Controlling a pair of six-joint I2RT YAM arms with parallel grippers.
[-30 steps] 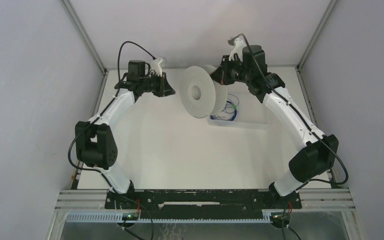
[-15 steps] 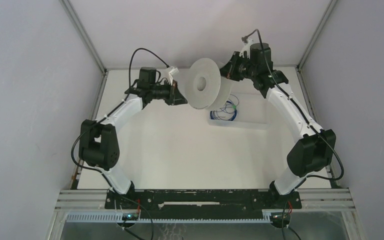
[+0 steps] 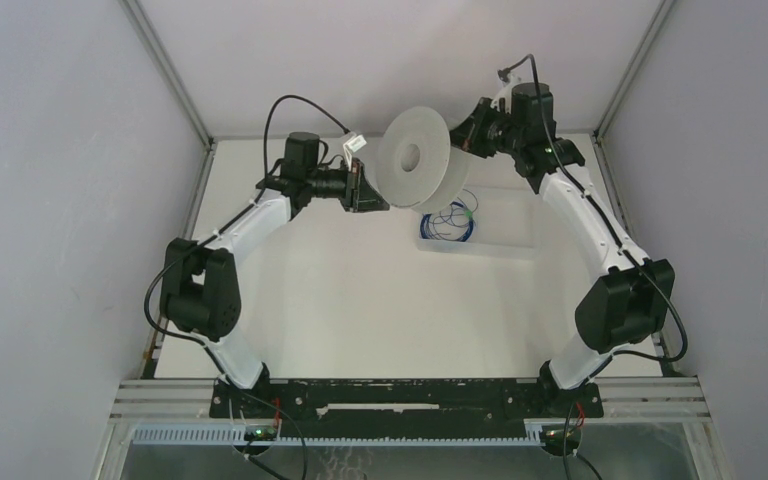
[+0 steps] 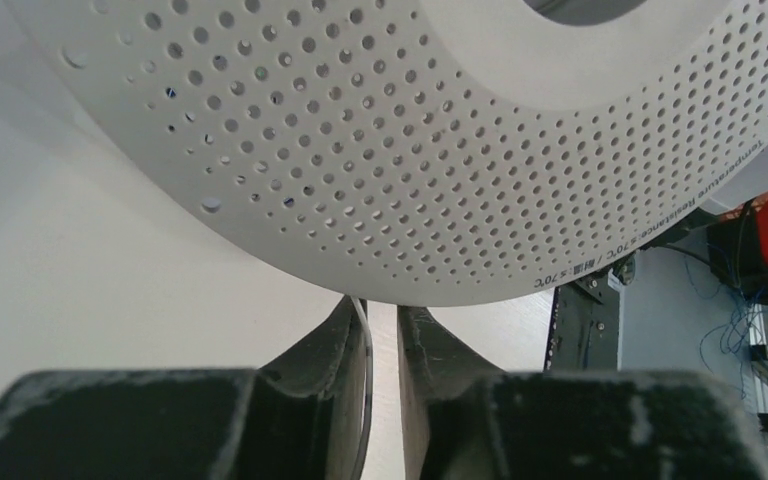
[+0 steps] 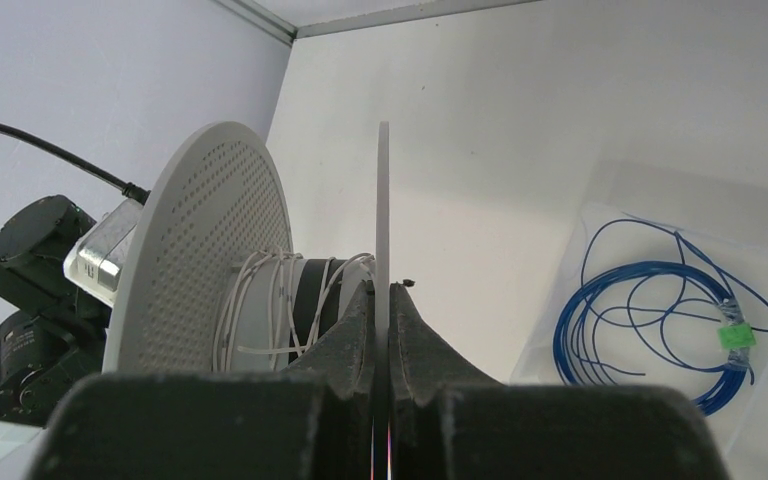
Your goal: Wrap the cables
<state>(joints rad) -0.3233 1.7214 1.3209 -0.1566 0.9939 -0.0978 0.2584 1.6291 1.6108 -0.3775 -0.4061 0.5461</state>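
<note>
White desk (image 3: 340, 290), grey walls on three sides. Right hand (image 5: 381, 300) is clamped on the thin edge of one flange of the spool (image 3: 415, 158), at the far middle of the desk. Cables (image 5: 260, 295): pale strand wound loosely round the spool hub between the two flanges. Left hand (image 4: 382, 318) sits right at the rim of the perforated flange, jaws a narrow slit apart, a thin pale strand running along the inner face of one finger, not pinched. Blue wire coil (image 3: 447, 222) lies in a clear tray (image 3: 500, 215) on the desk just beside the spool.
</note>
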